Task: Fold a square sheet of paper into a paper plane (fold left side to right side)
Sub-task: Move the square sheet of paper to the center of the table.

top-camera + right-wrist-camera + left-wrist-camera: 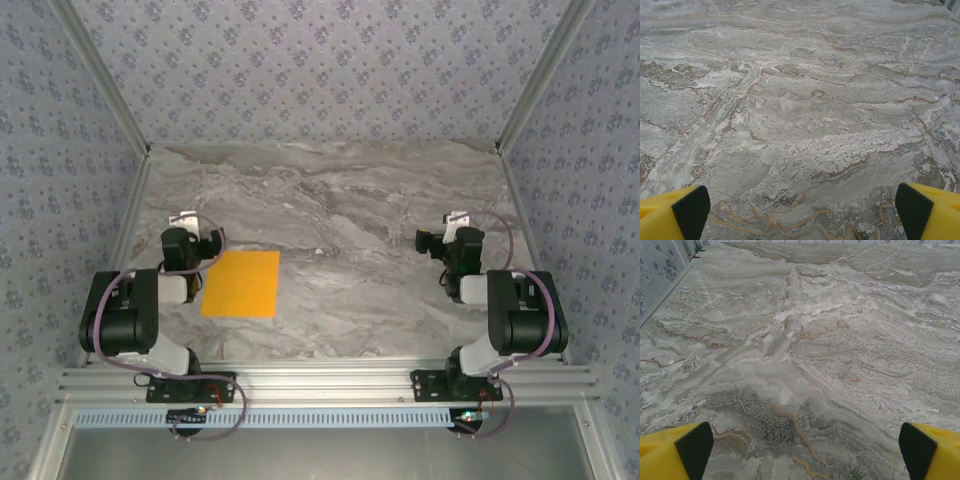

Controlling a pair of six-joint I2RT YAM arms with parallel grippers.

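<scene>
Nothing folded yet.
The orange paper (241, 284) lay near-left on the counter (380, 220), beside the left fingers (694, 449); those and the right fingers (690, 212) stood wide. A flat, thin sheet might slide instead of lifting.

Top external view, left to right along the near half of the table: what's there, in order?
left arm → square sheet of paper, lying flat → bare stretch of the marble tabletop → right arm
</scene>
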